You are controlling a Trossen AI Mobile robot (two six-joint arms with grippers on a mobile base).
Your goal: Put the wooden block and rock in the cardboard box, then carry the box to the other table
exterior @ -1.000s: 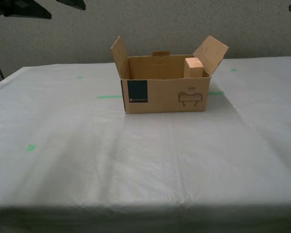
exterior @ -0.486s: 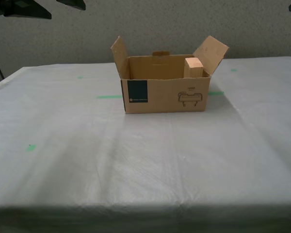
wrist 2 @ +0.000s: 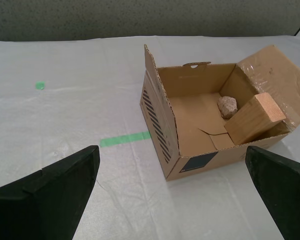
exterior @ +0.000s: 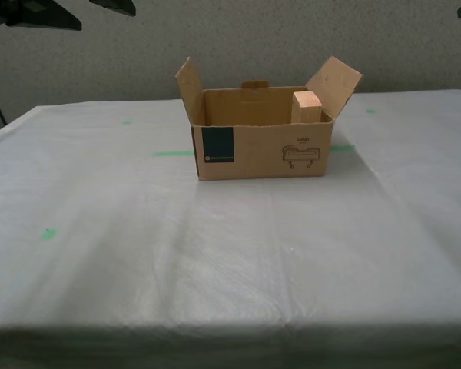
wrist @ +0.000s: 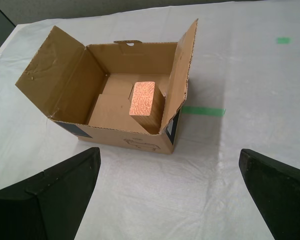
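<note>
A brown corrugated cardboard box [exterior: 261, 137] with upright flaps and a dark teal label stands on the counter [exterior: 215, 254], a wrinkled white sheet with green tape marks, toward its far edge. Inside, a pale tan wooden block [wrist 2: 254, 118] leans in one end, and a small pinkish speckled rock [wrist 2: 228, 106] appears to touch it. My first pincer [wrist: 172, 192] and my second pincer [wrist 2: 172, 192] hover wide apart, holding nothing.

Cardboard box [exterior: 261, 146] on other table [exterior: 230, 254], flaps up, wooden block [exterior: 307, 106] inside
</note>
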